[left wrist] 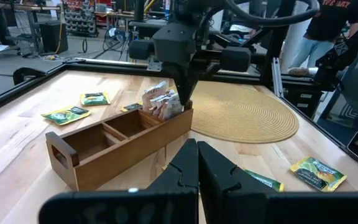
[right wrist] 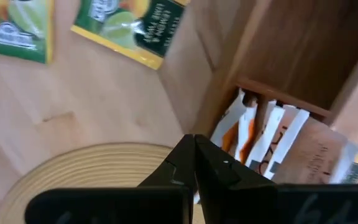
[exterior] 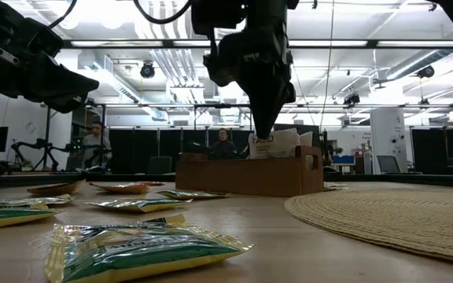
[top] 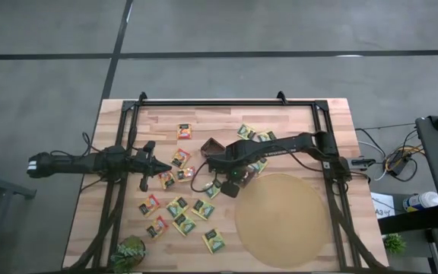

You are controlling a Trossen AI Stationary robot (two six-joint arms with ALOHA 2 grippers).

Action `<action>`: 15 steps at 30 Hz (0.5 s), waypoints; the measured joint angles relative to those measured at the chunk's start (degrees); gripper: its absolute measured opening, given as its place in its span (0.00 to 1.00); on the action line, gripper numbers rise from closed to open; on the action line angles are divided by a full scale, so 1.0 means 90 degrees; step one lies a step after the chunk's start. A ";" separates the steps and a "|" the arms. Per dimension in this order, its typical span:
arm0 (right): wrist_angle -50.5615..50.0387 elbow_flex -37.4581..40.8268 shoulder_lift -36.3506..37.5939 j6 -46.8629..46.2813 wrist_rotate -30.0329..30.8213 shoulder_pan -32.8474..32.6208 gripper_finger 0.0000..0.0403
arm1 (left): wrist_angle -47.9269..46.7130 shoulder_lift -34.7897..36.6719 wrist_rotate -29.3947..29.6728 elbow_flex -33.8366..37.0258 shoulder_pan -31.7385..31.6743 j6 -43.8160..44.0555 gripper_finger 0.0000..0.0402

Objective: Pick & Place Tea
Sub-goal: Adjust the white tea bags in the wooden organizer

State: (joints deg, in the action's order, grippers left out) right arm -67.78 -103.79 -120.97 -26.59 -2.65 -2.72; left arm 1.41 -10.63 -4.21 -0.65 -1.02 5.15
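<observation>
A brown wooden box (left wrist: 123, 146) lies on the table's middle. Several white-and-orange tea sachets (left wrist: 160, 102) stand upright in its end compartment nearest the round tan mat (top: 284, 219). My right gripper (exterior: 262, 132) is shut and points straight down, its tips at the top edge of those sachets (right wrist: 272, 134). Several green-yellow and orange-red sachets (top: 181, 205) lie flat on the table around the box. My left gripper (left wrist: 197, 152) is shut and waits level at the table's left side, pointing toward the box. My right gripper comes from above with shut fingers, its tips (left wrist: 185, 99) right at the upper edge of the standing sachets (exterior: 278, 145) in the box's end compartment. Whether the tips touch a sachet, I cannot tell.
The mat (exterior: 392, 212) fills the near right of the table. A small green plant (top: 130, 251) sits at the near left corner. A black frame (top: 204, 103) runs around the table. People stand in the room beyond.
</observation>
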 joint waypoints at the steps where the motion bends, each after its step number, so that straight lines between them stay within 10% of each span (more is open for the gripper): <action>1: -0.0051 0.0000 0.0000 0.0000 0.0009 0.0000 0.02 | 0.0000 0.0000 -0.0002 -0.0002 0.0000 0.0002 0.00; 15: -0.0734 0.0000 0.0043 0.0129 0.0918 -0.0002 0.02 | 0.0000 -0.0002 -0.0002 -0.0001 0.0000 0.0001 0.00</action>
State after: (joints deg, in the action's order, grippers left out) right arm -74.38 -103.79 -120.58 -25.43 5.61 -2.74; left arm 1.41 -10.65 -4.22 -0.65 -1.02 5.16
